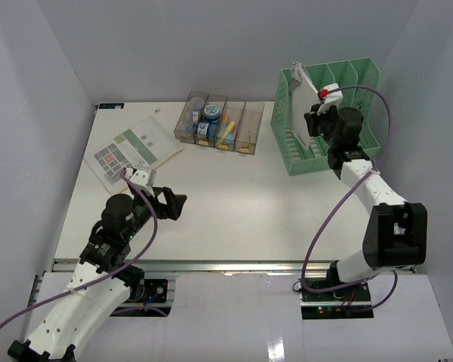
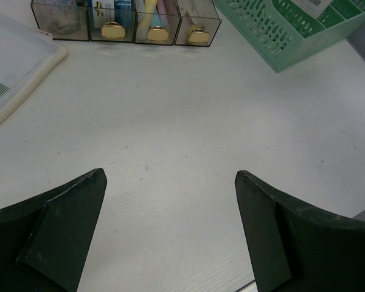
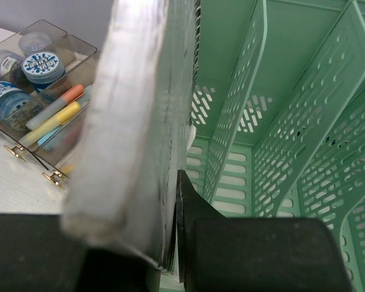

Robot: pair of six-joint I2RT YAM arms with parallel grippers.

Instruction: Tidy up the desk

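Observation:
The white desk (image 1: 234,204) carries a flat mesh pouch with a green-and-grey sheet (image 1: 132,151) at the back left. My right gripper (image 1: 317,121) is shut on a second white mesh pouch (image 1: 298,102), held upright on edge over the leftmost slot of the green file rack (image 1: 340,128). In the right wrist view the pouch (image 3: 134,121) is pinched against my finger (image 3: 198,213), with the rack's dividers (image 3: 249,109) beside it. My left gripper (image 1: 170,205) is open and empty, high over bare desk (image 2: 182,121); its fingers (image 2: 64,231) show in the left wrist view.
A row of clear brownish bins (image 1: 219,121) with tape rolls and markers stands at the back middle, its gold clips (image 2: 112,29) facing me. The flat pouch's edge (image 2: 18,67) lies left of my left gripper. A silver rail (image 1: 234,265) runs along the near edge.

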